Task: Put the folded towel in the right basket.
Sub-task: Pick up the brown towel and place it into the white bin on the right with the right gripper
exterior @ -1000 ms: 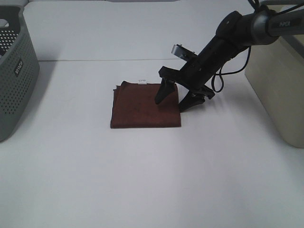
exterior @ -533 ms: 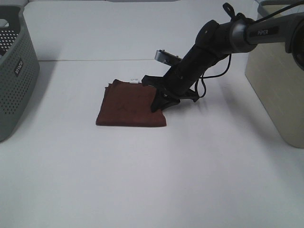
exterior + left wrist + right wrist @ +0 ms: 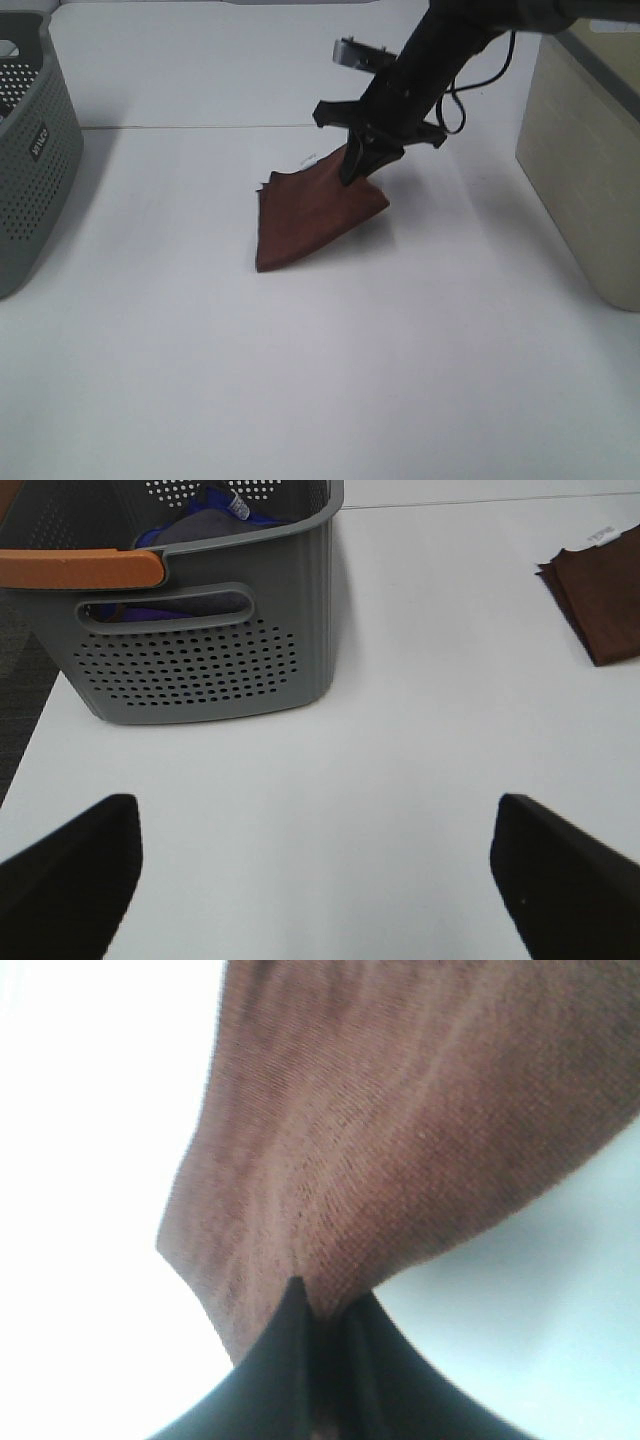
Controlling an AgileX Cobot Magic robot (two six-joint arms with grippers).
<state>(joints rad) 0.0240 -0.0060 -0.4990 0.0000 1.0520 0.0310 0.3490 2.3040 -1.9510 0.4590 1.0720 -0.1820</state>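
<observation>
our right tool (image 3: 358, 172) is clamping tight on one corner of the folded towel (image 3: 312, 215), which is hanging tilted with its low corner resting on the bench (image 3: 300, 380), well apart from the right basket (image 3: 580, 170). our left tool (image 3: 310, 880) is gaping wide, holding nothing.

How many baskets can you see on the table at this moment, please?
2: a grey perforated basket at the left edge and a beige basket at the right edge, both partly cut off by the frame.
</observation>
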